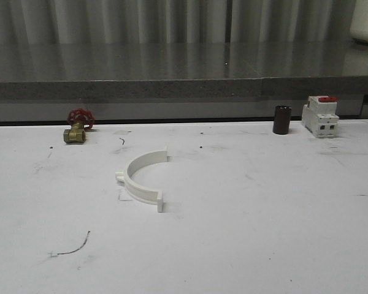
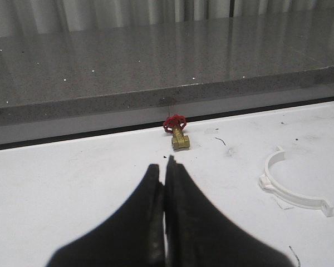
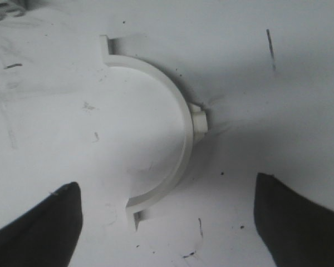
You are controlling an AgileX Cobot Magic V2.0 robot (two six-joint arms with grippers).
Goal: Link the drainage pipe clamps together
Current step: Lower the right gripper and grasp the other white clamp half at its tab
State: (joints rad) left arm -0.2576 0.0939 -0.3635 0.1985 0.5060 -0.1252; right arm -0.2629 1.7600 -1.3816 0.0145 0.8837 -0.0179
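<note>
One white half-ring drainage pipe clamp (image 1: pixel 130 177) lies flat on the white table left of centre, its open side facing right; the left wrist view shows it as well (image 2: pixel 292 194), off to the side of my left gripper. My left gripper (image 2: pixel 162 166) is shut with nothing between its fingers and points toward the brass valve. In the right wrist view the same white clamp half (image 3: pixel 188 146) lies on the table. My right gripper (image 3: pixel 166 184) hangs open above it, one dark finger on each side of the clamp's near end, not touching it.
A brass valve with a red handwheel (image 1: pixel 76 130) (image 2: pixel 178 136) sits at the back left. A dark cylinder (image 1: pixel 282 119) and a white-and-red circuit breaker (image 1: pixel 319 115) (image 3: pixel 5 8) stand at the back right. A grey stone ledge (image 1: pixel 172 79) borders the table's far edge.
</note>
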